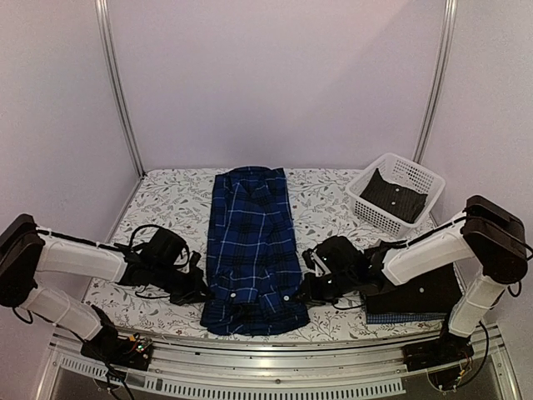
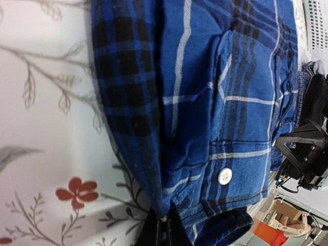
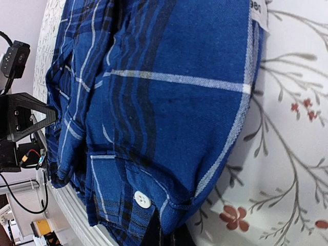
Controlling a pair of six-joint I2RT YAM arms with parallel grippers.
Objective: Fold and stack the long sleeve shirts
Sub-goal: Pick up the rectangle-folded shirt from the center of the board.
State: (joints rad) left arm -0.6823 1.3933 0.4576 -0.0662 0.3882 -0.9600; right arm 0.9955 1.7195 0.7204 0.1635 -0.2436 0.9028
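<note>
The dark blue plaid shirt (image 1: 252,250) lies folded lengthwise in a long strip down the middle of the table, collar at the far end. My left gripper (image 1: 200,290) is shut on its near left edge; the cloth (image 2: 205,102) fills the left wrist view and the black fingertips (image 2: 171,230) pinch its corner. My right gripper (image 1: 305,292) is shut on the near right edge, where the cloth (image 3: 169,102) and a white button (image 3: 142,199) show. A black shirt with white buttons (image 1: 395,196) lies in the basket. A fine blue check shirt (image 1: 404,317) lies folded under my right arm.
A white lattice basket (image 1: 420,177) stands at the back right. A black folded cloth (image 1: 429,292) rests on the blue check shirt at the near right. The tablecloth (image 1: 166,200) has a floral print. The metal front rail (image 1: 266,362) runs along the near edge.
</note>
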